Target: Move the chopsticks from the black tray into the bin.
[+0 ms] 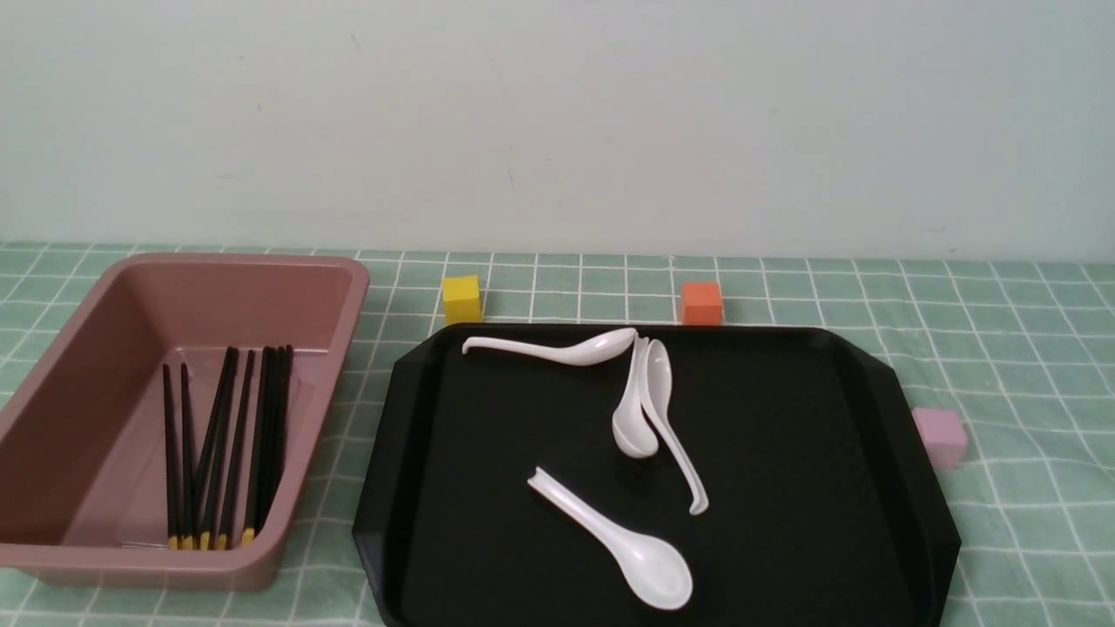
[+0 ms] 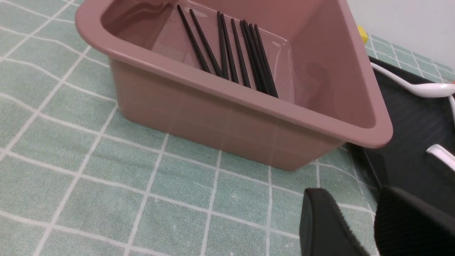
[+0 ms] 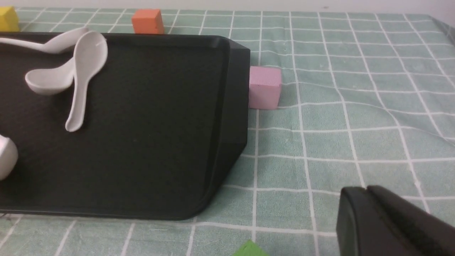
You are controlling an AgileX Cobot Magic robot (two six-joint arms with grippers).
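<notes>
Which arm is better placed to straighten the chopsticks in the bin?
Left. Its wrist view shows the bin and the chopsticks inside it close by; the right wrist view shows the tray's right end and a pink cube.

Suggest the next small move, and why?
Probably none beyond holding both arms back: the job looks done. The chopsticks all lie inside the bin, and the black tray holds only white spoons. The left tool is beside the bin holding nothing, and the right tool sits over the cloth off the tray's corner, also holding nothing.
</notes>
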